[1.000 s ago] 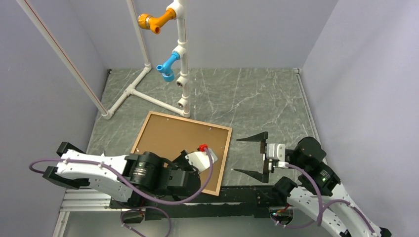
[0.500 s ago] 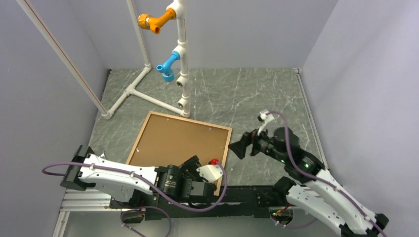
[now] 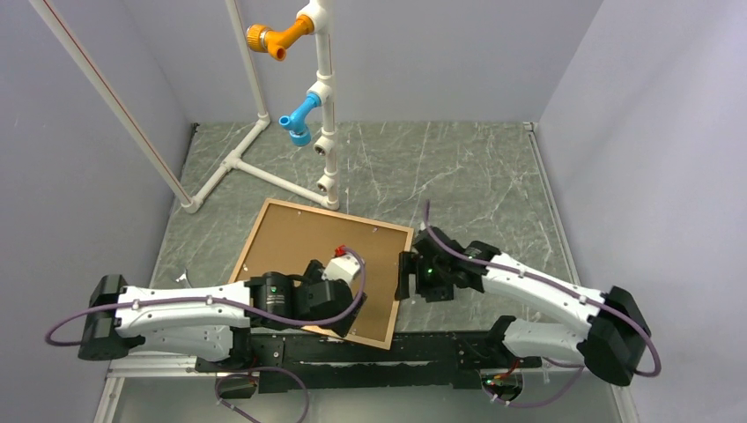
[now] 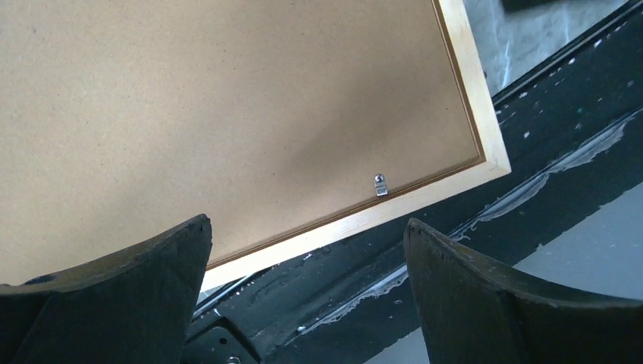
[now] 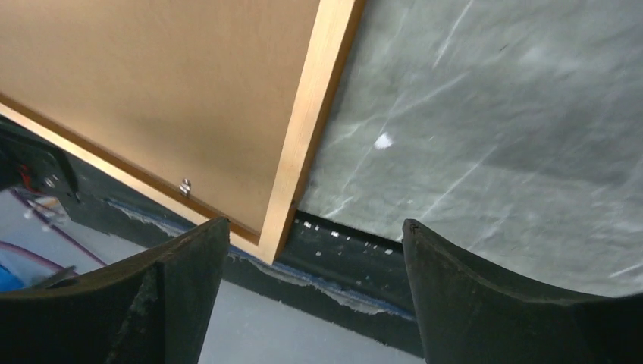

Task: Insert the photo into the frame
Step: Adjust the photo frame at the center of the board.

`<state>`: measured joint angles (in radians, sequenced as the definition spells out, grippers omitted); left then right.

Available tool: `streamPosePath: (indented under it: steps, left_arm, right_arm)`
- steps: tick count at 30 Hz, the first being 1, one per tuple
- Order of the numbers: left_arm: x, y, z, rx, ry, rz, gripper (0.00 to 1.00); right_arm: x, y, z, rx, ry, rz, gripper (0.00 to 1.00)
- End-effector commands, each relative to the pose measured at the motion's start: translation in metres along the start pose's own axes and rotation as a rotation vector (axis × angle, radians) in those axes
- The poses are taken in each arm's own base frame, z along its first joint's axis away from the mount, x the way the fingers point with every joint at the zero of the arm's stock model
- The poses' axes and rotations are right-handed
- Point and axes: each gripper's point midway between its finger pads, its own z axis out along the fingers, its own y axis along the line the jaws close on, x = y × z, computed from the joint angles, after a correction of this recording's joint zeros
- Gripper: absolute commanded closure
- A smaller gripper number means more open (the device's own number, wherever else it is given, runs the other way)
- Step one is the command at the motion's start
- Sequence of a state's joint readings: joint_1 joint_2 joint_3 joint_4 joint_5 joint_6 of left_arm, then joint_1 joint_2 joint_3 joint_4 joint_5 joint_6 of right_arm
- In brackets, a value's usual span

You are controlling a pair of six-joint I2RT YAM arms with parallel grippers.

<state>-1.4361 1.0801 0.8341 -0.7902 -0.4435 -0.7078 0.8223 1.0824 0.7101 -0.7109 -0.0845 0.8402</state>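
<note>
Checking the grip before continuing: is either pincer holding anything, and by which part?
Nothing is held: the left pincer and right pincer both stand open, empty, over the frame.

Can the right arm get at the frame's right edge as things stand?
Probably yes: the right tool hangs open over the frame at its right edge, and nothing lies between them.

green marble tabletop (image 3: 476, 167), lilac walls (image 3: 440, 53)

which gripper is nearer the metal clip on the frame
Left: the left gripper hovers over the clip; the right gripper is over the frame's right edge, farther off.
</note>
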Motion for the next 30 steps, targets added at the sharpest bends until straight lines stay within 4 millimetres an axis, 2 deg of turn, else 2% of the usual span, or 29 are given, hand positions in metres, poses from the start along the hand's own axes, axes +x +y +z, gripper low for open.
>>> streamPosePath:
  steps: [1, 4, 7, 12, 14, 17, 22, 25, 26, 30]
  left_arm:
    - [-0.018, -0.005, -0.008, 0.083, -0.055, -0.136, 0.01]
    - [-0.024, 0.001, -0.011, 0.074, -0.067, -0.144, 0.01]
    - [-0.026, 0.001, -0.012, 0.069, -0.062, -0.140, 0.01]
    - [-0.021, 0.001, -0.011, 0.067, -0.037, -0.144, 0.01]
    - [-0.020, 0.001, -0.012, 0.070, -0.036, -0.149, 0.01]
    - [-0.017, 0.003, -0.015, 0.078, -0.041, -0.154, 0.01]
    - [-0.014, 0.006, -0.017, 0.092, -0.054, -0.166, 0.01]
    - [-0.012, 0.007, -0.017, 0.094, -0.052, -0.163, 0.00]
    - [-0.011, 0.008, -0.017, 0.089, -0.050, -0.162, 0.01]
    - [-0.007, 0.010, -0.015, 0.072, -0.032, -0.145, 0.01]
  right_arm:
    - [0.023, 0.030, 0.008, -0.022, 0.071, 0.039, 0.19]
    - [0.037, 0.041, 0.025, -0.017, 0.105, 0.035, 0.24]
    - [0.042, 0.049, 0.041, 0.004, 0.108, 0.017, 0.31]
    - [0.039, 0.037, 0.063, 0.110, 0.102, -0.001, 0.46]
    - [0.030, 0.034, 0.069, 0.126, 0.068, -0.006, 0.54]
    - [0.018, 0.019, 0.075, 0.131, 0.066, 0.027, 0.74]
    - [-0.012, -0.015, 0.072, 0.115, 0.026, 0.091, 0.81]
    - [-0.035, -0.030, 0.060, 0.133, -0.022, 0.096, 0.77]
    - [-0.039, -0.030, 0.055, 0.140, -0.035, 0.084, 0.69]
    - [-0.047, -0.029, 0.034, 0.151, -0.078, 0.060, 0.20]
